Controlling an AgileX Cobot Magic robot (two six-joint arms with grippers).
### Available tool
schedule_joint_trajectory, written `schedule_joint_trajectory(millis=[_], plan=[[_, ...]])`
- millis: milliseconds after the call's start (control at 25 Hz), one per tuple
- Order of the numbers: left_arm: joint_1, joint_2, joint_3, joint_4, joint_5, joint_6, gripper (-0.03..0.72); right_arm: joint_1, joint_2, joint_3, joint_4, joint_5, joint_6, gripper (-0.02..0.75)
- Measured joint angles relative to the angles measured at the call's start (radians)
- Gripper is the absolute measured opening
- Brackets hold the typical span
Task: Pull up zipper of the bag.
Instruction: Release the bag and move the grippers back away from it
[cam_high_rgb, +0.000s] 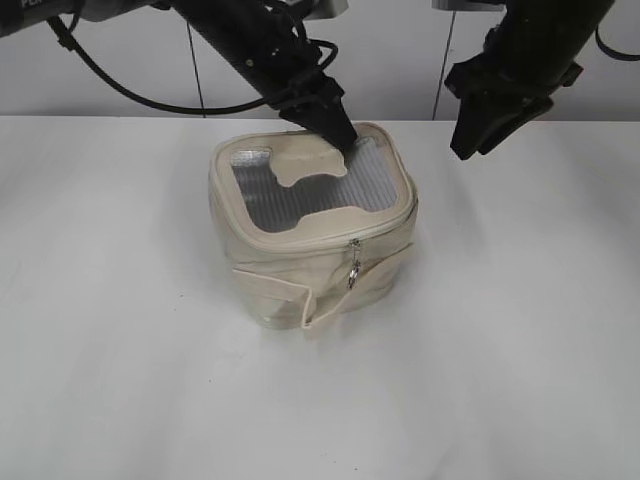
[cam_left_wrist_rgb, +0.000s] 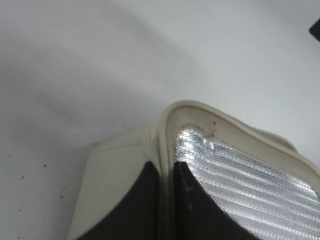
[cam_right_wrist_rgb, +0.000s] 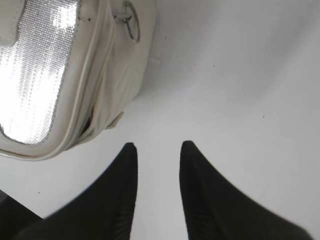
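The cream bag (cam_high_rgb: 320, 265) stands mid-table, its grey mesh lid with the bone patch (cam_high_rgb: 312, 165) facing up. The zipper (cam_high_rgb: 385, 225) runs round the lid rim; silver pulls (cam_high_rgb: 353, 268) hang at the front. My left gripper (cam_high_rgb: 343, 138) is shut on the lid's far rim; in the left wrist view (cam_left_wrist_rgb: 167, 172) its jaws pinch the rim (cam_left_wrist_rgb: 165, 130) at a corner. My right gripper (cam_high_rgb: 470, 145) hovers open and empty to the right of the bag; the right wrist view (cam_right_wrist_rgb: 157, 147) shows bare table between its fingers, the bag (cam_right_wrist_rgb: 107, 80) and a ring pull (cam_right_wrist_rgb: 131, 25) beyond.
The white table (cam_high_rgb: 120, 380) lies all round the bag. A flat cream strap (cam_high_rgb: 275, 285) crosses the bag's front side. A white wall with dark seams stands behind. Black cables hang from the left arm.
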Motion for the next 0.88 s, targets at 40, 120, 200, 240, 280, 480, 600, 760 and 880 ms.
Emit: schedule_joint_trajectory(millis=[40,120,200,240,280,480,600,760,880], plan=[[-0.006,-0.006,0.006,0.003,0.0,0.001,0.047,0.0,-0.01,0.012,0.0,0.0,-0.002,0.242],[-0.011,-0.022,0.032,0.003,-0.005,0.004,0.046,0.0,-0.025,0.025,0.0,0.0,-0.003,0.242],[-0.012,-0.046,0.075,0.003,-0.018,0.007,0.043,0.0,-0.039,0.029,0.0,0.0,-0.005,0.242],[-0.012,-0.062,0.096,0.003,-0.028,0.008,0.043,0.0,-0.044,0.029,0.001,0.0,-0.005,0.242],[-0.012,-0.078,0.123,0.003,-0.038,0.008,0.043,0.0,-0.047,0.029,0.005,0.0,-0.005,0.242],[-0.012,-0.134,0.23,-0.013,-0.076,0.011,0.041,0.0,-0.05,0.031,0.036,0.0,-0.018,0.242],[-0.012,-0.148,0.259,-0.013,-0.081,0.011,0.041,0.0,-0.05,0.031,0.093,0.0,-0.061,0.242],[-0.012,-0.162,0.267,0.003,-0.074,0.011,0.041,0.0,-0.05,0.031,0.139,0.0,-0.09,0.242],[-0.013,-0.175,0.275,0.012,-0.067,0.011,0.041,0.0,-0.05,0.032,0.14,0.0,-0.092,0.258]])
